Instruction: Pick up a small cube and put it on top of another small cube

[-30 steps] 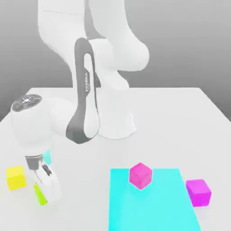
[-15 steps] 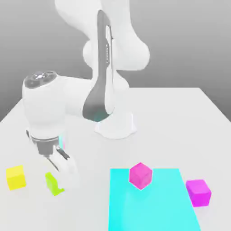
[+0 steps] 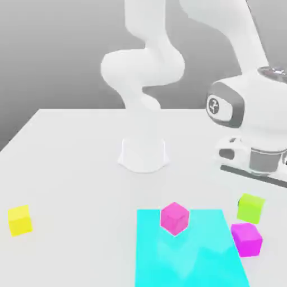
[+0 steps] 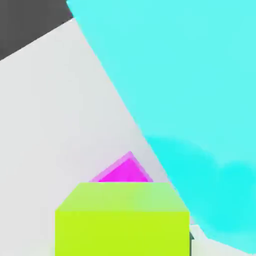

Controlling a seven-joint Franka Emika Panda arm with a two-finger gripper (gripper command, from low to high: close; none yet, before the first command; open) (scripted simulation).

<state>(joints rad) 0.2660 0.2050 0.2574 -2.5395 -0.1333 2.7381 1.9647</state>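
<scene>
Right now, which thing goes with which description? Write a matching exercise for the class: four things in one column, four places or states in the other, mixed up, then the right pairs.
Things
1. lime cube
2. magenta cube
3. pink cube
4. yellow cube

Places or states
A. on the cyan sheet
B. near the exterior view's left edge, on the white table
C. held by the gripper
D. beside the sheet's edge, towards the exterior view's right

Right pairs: 1-C, 2-D, 3-A, 4-B
</scene>
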